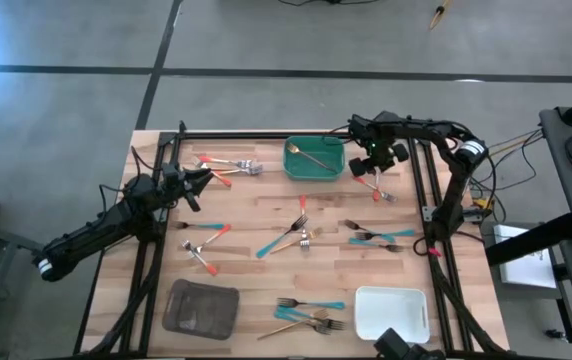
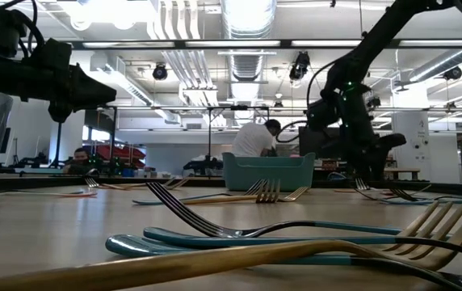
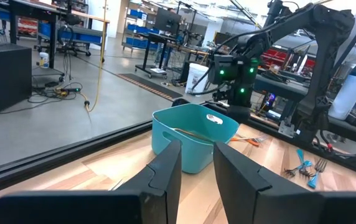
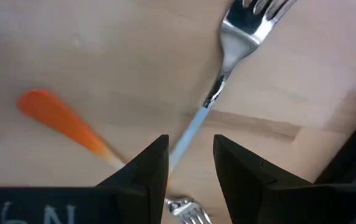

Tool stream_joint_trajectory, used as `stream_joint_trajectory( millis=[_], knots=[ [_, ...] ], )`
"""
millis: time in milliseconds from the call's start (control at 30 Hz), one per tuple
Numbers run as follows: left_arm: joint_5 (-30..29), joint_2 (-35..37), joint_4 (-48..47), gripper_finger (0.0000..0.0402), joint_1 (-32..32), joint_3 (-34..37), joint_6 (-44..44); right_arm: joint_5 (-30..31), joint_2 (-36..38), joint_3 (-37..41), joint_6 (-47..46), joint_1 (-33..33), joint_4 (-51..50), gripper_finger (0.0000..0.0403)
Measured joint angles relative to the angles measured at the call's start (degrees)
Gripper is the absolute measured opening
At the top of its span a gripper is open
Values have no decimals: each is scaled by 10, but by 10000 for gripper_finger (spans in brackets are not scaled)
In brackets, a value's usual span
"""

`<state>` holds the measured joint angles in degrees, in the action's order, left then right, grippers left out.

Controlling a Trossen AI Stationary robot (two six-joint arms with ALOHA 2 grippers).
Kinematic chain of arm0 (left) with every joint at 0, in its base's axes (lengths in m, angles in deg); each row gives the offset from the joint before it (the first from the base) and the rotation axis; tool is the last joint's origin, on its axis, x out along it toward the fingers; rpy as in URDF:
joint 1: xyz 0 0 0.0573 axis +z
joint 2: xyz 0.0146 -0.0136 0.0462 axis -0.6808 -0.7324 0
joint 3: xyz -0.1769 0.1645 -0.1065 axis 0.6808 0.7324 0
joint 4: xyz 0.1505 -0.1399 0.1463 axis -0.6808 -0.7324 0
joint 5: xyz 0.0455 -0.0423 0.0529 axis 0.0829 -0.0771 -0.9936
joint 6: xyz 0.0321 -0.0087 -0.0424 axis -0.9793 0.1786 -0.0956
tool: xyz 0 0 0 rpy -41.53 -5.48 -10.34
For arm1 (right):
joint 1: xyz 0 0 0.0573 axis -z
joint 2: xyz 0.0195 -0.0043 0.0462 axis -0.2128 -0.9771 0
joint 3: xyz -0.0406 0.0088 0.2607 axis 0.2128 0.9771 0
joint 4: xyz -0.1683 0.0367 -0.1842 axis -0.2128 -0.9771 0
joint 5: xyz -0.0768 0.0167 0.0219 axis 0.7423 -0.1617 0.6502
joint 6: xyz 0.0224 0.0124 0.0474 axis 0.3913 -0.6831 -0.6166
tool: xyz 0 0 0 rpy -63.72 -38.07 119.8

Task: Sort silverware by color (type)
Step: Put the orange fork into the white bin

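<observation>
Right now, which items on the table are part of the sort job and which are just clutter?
Job:
- silverware scattered on the table
- gold fork in the green tray
- blue-handled fork under the right gripper
- grey tray
- white tray

Lying about:
- left gripper, waiting off the silverware

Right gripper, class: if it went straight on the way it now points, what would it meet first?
The right gripper points down at the table, fingers open, over a blue-handled fork. It would probably meet that fork's thin handle first; an orange handle lies just beside. Height above them is unclear.
</observation>
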<state>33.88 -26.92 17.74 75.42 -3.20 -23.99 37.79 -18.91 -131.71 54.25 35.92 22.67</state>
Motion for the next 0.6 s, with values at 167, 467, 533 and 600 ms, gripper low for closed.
stream_joint_trajectory(
  millis=[167,467,533,600],
  knots=[
    [0,0,0,77,0,0,0,-31,0,34,-9,5,49,118],
    [0,0,0,78,0,0,0,-16,3,50,2,6,75,108],
    [0,0,0,78,0,0,0,-18,2,50,13,9,77,93],
    [0,0,0,78,0,0,0,-21,2,50,14,11,79,73]
  ],
)
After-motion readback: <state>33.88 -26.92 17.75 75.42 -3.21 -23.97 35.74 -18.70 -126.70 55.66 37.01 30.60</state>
